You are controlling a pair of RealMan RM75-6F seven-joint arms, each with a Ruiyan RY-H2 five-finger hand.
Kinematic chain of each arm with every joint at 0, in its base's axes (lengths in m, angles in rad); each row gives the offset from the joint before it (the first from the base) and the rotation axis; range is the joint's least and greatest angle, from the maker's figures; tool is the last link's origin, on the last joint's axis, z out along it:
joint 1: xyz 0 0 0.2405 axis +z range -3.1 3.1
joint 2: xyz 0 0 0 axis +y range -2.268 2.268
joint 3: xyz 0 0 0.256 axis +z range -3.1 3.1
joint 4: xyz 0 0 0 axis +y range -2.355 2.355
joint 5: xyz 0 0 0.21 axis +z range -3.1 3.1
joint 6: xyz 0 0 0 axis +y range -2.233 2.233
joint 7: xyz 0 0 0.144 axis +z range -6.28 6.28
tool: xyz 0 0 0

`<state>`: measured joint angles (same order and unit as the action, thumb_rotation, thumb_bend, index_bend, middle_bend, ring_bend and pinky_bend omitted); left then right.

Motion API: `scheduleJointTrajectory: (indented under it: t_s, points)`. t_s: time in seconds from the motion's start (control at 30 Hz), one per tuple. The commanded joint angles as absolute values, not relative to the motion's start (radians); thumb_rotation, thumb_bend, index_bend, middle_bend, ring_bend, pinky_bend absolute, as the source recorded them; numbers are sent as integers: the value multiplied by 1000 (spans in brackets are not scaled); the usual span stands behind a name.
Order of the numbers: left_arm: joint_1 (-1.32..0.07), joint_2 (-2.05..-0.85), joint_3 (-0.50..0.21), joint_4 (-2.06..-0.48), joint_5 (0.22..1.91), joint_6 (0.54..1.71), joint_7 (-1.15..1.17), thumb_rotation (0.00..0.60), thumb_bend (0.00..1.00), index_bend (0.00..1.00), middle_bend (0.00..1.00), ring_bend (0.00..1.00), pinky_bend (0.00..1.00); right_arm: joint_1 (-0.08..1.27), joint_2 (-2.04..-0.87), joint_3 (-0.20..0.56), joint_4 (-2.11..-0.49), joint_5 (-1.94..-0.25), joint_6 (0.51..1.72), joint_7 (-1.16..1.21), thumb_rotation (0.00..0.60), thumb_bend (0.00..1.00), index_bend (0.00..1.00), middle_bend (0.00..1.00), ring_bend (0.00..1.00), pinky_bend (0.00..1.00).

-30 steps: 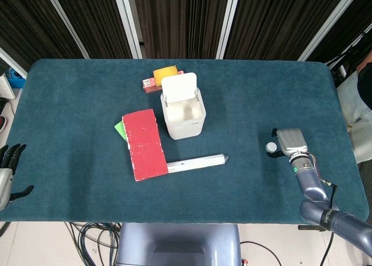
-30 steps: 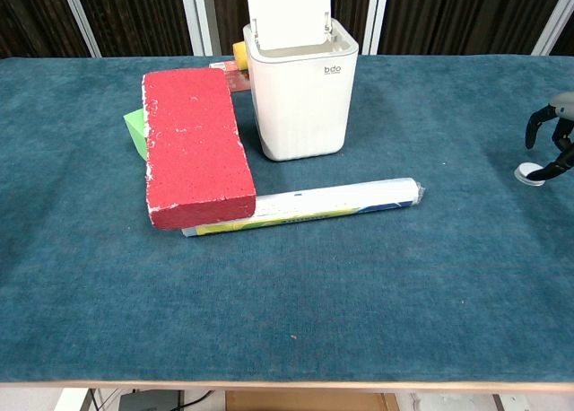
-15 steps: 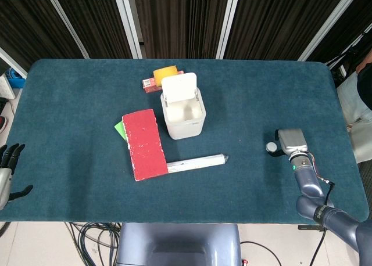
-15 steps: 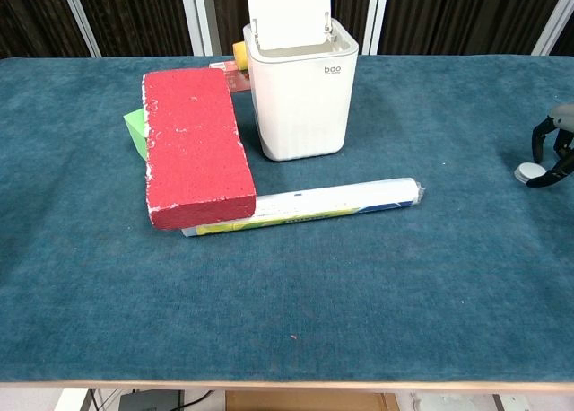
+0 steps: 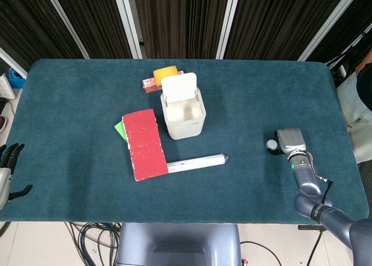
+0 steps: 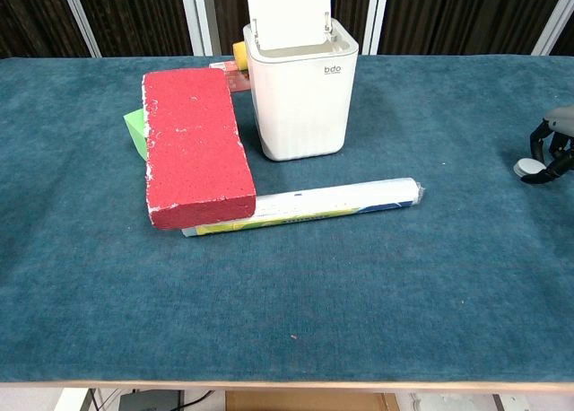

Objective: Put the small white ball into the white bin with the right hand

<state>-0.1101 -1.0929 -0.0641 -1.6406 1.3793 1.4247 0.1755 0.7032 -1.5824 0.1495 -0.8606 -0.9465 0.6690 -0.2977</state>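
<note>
Right hand at the surface's 4 o'clock edge: fingers curled around the small white ball, which rests on the cloth; firm grip cannot be confirmed. White bin, lid up, near centre, well apart at 10 o'clock from the ball. Left hand at 8 o'clock, fingers spread, holding nothing.

One small white ball, one white bin with its lid raised, one red block, one rolled tube with printed wrapping, one green sheet partly hidden under the block, one yellow object and one pink box behind the bin, two robot hands: left hand, right hand; all on one table covered in blue cloth
</note>
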Motion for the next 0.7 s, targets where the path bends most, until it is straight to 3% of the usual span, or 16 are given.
scheduleJointTrajectory:
  t_s: [0.03, 0.27, 0.7]
  points:
    - [-111, -1093, -64, -1640, 1378, 1423, 177, 600, 161, 130, 152, 30, 3, 701, -1575, 157, -868, -956, 675, -282, 600, 225, 531, 783, 910, 853]
    - [-115, -1095, -64, -1640, 1371, 1413, 183, 600, 162, 130, 152, 30, 9, 691, -1516, 195, -954, -984, 736, -229, 600, 225, 535, 783, 910, 853]
    - [-114, -1088, -66, -1643, 1368, 1413, 169, 600, 161, 135, 150, 30, 11, 706, -1250, 348, -1329, -1013, 896, -211, 600, 224, 534, 783, 907, 853]
